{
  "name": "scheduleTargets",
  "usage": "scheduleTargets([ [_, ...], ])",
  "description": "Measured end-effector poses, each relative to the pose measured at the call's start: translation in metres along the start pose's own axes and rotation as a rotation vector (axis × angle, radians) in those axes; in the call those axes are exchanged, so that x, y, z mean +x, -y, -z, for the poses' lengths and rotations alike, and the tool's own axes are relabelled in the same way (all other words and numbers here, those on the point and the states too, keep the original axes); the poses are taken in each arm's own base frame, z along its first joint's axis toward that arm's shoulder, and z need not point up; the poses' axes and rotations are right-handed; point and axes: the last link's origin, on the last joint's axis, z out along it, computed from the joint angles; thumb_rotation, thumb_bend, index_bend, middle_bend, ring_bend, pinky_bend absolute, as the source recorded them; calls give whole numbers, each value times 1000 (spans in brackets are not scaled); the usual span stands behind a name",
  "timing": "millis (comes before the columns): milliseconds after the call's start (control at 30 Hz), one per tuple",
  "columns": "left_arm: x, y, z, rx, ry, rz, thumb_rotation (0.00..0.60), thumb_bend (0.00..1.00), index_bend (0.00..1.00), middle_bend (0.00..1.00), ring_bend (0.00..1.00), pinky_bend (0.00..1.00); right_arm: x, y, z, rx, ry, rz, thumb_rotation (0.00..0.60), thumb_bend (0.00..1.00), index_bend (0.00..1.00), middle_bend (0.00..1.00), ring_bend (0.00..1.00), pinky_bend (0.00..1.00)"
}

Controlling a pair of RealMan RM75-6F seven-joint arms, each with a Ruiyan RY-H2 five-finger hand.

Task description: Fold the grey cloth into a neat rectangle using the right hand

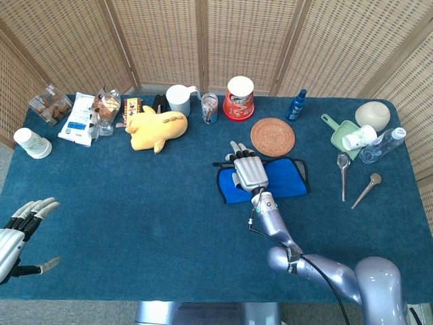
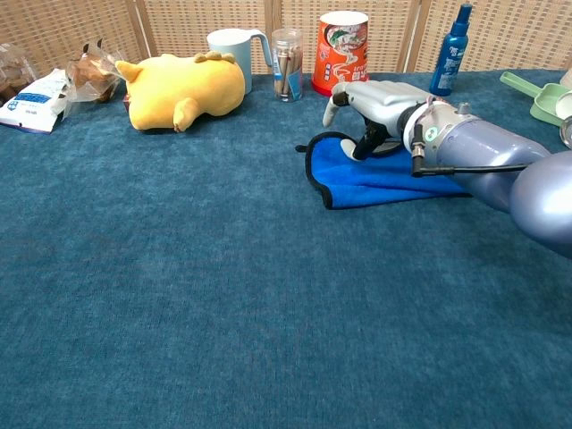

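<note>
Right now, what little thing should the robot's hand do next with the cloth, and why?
Probably lower the right hand and pinch the cloth's far left corner. The hand sits over that end with fingers curved down, holding nothing, and the cloth already lies folded flat on the table, so another fold likely starts there.

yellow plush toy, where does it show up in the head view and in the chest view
Head view: the yellow plush toy lies left of centre, near the table's far edge.
Chest view: it sits upper left, much larger.
Shared landmark: the pale mug stands just right of and behind it in both.
</note>
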Motion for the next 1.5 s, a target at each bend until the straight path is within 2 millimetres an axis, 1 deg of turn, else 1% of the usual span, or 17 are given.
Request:
scheduleTargets([
  [333,2,0,1,-3,-6,4,600,238,68,0,0,62,0,2,-1,2,-8,-11,568,475,337,0,0,199],
  [400,2,0,1,-2,-8,5,600,237,68,0,0,62,0,3,-1,2,-4,-12,563,453,318,0,0,191],
  [533,3,1,1,-2,-10,6,600,237,68,0,0,62,-2,4,-1,4,16,-3,571,365,301,0,0,183],
  [633,3,1,1,-2,-9,7,600,237,67,0,0,62,-1,6,-2,7,24,1,595,350,303,0,0,183],
  [700,3,1,1,-3,-10,7,600,238,67,0,0,62,-1,7,-2,7,27,-3,600,346,313,0,0,183],
  [867,4,1,1,-1,-12,9,600,237,68,0,0,62,-2,8,-3,0,22,-23,600,340,358,0,0,183],
  [967,4,1,1,-1,-11,11,600,237,68,0,0,62,-2,8,-4,-3,15,-32,600,339,409,0,0,183],
  [1400,4,2,1,2,-13,12,600,237,68,0,0,62,-4,7,-8,-23,6,-50,600,344,526,0,0,183],
  [1500,5,2,0,4,-14,13,600,238,67,0,0,62,-5,8,-10,-26,-1,-52,600,345,573,0,0,188],
])
